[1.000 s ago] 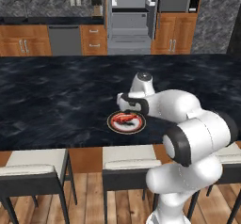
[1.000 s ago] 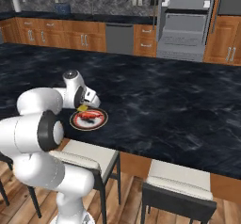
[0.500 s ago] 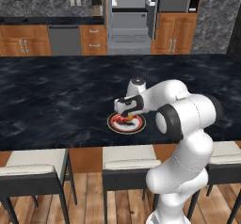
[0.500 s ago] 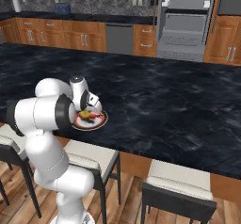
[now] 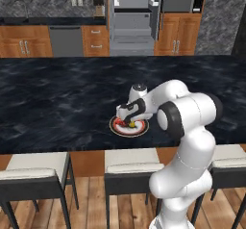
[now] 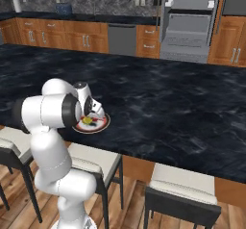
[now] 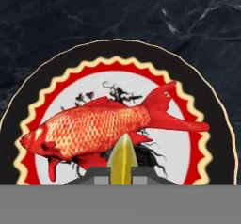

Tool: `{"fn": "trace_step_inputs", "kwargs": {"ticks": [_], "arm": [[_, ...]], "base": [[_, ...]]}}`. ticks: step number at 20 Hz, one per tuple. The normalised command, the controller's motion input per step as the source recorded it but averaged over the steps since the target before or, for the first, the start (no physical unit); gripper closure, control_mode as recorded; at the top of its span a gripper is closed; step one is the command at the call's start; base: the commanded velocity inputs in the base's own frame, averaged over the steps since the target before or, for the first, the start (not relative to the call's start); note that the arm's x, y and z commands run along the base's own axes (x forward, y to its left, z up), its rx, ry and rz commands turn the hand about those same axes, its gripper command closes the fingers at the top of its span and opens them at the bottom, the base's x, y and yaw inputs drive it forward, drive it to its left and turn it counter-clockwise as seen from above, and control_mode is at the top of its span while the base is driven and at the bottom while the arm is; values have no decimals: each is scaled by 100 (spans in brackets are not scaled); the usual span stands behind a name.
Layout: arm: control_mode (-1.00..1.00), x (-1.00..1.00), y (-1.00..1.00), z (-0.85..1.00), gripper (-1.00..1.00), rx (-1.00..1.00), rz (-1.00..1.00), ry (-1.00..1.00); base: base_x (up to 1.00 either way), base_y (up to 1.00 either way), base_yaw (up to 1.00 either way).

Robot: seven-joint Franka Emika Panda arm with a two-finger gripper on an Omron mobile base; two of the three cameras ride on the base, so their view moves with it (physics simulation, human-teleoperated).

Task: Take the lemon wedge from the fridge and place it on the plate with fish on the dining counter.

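Claw (image 7: pixel 122 171) pinches lemon wedge (image 7: pixel 122 159) above plate with fish (image 7: pixel 207 100); no writing.

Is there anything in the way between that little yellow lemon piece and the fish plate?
Nothing visible is. The end effector holds the lemon wedge directly over the plate with fish, low above the fish itself. Only open air separates them in the hand view.

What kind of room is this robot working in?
A home-style kitchen, computer-rendered by the look of it. A tall grey fridge stands open between wooden cabinets at the back, and a long black stone dining counter with stools runs in front, bearing a plate with fish.
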Motion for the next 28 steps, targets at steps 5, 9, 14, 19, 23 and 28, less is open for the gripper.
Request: {"fn": "trace_step_inputs", "kwargs": {"ticks": [5, 9, 14, 19, 23, 28], "arm": [[-100, 21, 0, -14, 100, 0, -2, 0], [-100, 18, 0, -4, 100, 0, -2, 0], [-100, -15, 0, 3, -100, 0, 0, 0], [-100, -77, 3, 47, -100, 0, -1, -12], [-100, -100, 37, 43, -100, 0, 0, -23], [-100, -100, 28, 26, -100, 0, 0, -20]], "base": [[0, 0, 0], [0, 0, 0], [0, 0, 0], [0, 0, 0], [0, 0, 0], [0, 0, 0]]}}
